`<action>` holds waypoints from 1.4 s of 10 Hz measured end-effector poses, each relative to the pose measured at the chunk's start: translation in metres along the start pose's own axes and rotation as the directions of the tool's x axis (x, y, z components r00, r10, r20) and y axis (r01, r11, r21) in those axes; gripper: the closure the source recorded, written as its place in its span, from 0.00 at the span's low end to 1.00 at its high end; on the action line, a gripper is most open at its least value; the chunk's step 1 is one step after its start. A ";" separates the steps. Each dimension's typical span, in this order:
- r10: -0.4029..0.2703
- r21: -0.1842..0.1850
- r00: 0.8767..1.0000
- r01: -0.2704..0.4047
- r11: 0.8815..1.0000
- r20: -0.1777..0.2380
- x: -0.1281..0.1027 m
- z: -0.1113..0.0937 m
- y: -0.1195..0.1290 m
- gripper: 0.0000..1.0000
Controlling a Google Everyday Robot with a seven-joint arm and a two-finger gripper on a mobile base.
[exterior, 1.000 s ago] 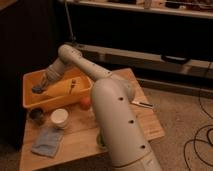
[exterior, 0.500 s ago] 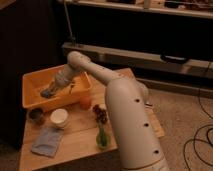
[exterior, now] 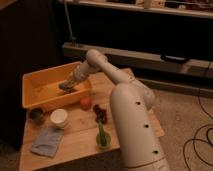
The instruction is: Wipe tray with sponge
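Dim room, wooden counter (exterior: 75,142) crowded up front, and the gripper (exterior: 66,85) was down inside the tray (exterior: 44,103). Its fingers were pinched on the sponge (exterior: 63,87), low against the tray floor toward the right end, close to the near wall. A second ago that sponge sat at the tray's left end, so it had swept left to right: one pass along the floor looked done, with the far side probably still to cover. The tray lay at the counter's far left, long axis left to right, right end angled farther away. The sponge's own heading couldn't be made out.
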 end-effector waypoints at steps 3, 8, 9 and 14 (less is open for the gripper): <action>-0.006 0.013 1.000 0.006 1.000 0.003 0.012 -0.009 -0.021 0.91; -0.136 -0.019 0.987 0.138 0.990 0.090 -0.052 0.026 -0.046 0.91; -0.166 -0.028 0.980 0.170 0.985 0.114 -0.073 0.033 -0.043 0.91; -0.182 -0.109 0.965 0.205 0.973 0.189 -0.116 0.049 0.022 0.91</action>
